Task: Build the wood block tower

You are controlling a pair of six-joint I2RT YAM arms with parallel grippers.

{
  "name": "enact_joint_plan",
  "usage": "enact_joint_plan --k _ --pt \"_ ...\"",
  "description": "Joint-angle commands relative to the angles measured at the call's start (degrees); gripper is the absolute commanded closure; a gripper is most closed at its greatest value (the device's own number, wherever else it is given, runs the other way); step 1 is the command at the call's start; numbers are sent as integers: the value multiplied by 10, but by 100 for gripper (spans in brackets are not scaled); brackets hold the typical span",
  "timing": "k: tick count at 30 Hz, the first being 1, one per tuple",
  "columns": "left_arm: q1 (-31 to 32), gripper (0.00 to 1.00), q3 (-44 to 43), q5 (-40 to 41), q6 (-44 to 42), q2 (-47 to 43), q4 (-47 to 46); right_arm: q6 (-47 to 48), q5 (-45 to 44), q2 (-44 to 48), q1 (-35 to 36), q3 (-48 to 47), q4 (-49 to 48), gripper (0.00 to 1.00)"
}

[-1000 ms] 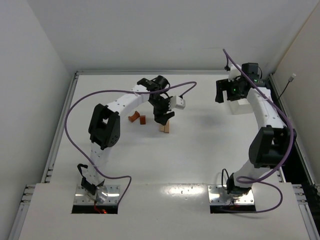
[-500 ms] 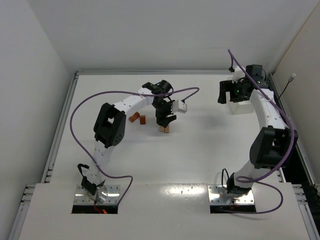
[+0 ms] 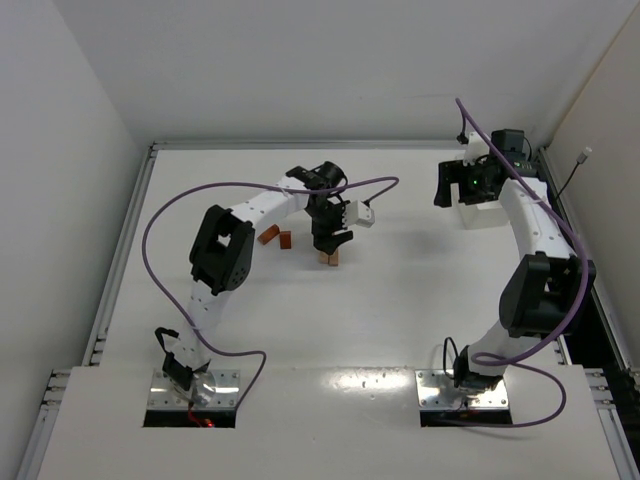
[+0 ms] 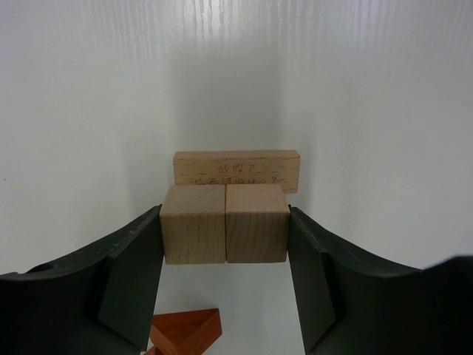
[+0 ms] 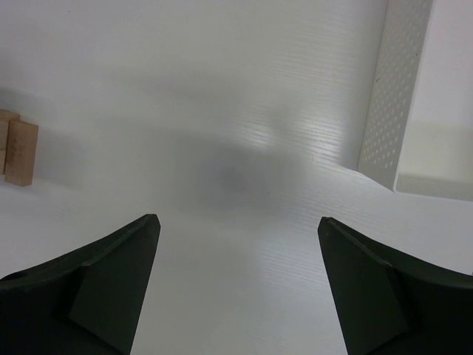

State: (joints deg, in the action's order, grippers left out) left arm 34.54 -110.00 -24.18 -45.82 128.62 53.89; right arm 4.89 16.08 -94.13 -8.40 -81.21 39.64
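The left gripper (image 4: 225,235) is clamped on two pale wooden cubes (image 4: 194,222). They sit side by side and touch each other, and one dark finger (image 4: 133,274) presses the outer face of each cube. I cannot tell whether the pair rests on the white table (image 3: 400,300) or is held just above it.

Just beyond the cubes in the left wrist view lies one pale tan wooden plank (image 4: 236,167). It lies flat, its long side parallel to the row of cubes, with faint printing on its near face. One reddish-brown notched wooden piece (image 4: 186,330) pokes in at the lower edge of that view, cut off by the frame.

From above, this gripper points down at the middle of the table, and pale wood shows just under its tips. To its left lie two small reddish-brown wooden blocks (image 3: 276,237), close together and apart from the pale group. I cannot tell whether the piece in the wrist view is one of these two.

The right gripper (image 5: 238,220) hangs over the far right of the table with its two fingers spread wide and nothing between them. One white rectangular tray (image 5: 399,89) with a perforated wall lies beside it. The pale blocks show small at the left edge of the right wrist view, well apart from this gripper.
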Motion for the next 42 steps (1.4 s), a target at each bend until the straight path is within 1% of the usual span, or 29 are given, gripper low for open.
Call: enact_joint_plan --k 1,19,20,27,32,33,35,36,41,42 --pt "8 100 -6 -15 -5 2 -8 -8 12 16 -1 -1 -10 14" --pt "8 100 -6 -15 -5 18 -2 -8 17 16 -1 -1 -15 14" --pt "8 98 -6 -15 0 18 -2 -8 17 16 -1 -1 -15 14" --pt "8 97 -6 -15 0 23 -2 -8 17 16 -1 -1 -15 14" --pt "8 87 -6 -15 6 23 -2 -8 22 11 -1 -1 -15 14" --pt "8 82 -6 -15 6 23 -2 -8 22 11 -1 -1 -15 14" --pt "8 78 -6 -10 6 23 -2 -8 22 11 -1 -1 -15 14" --pt "8 73 -6 -10 6 23 -2 -8 22 11 -1 -1 -15 14" --pt "8 64 -6 -10 6 23 -2 -8 22 5 -1 -6 -15 14" --pt "8 59 -6 -10 6 23 -2 -8 22 5 -1 -6 -15 14"
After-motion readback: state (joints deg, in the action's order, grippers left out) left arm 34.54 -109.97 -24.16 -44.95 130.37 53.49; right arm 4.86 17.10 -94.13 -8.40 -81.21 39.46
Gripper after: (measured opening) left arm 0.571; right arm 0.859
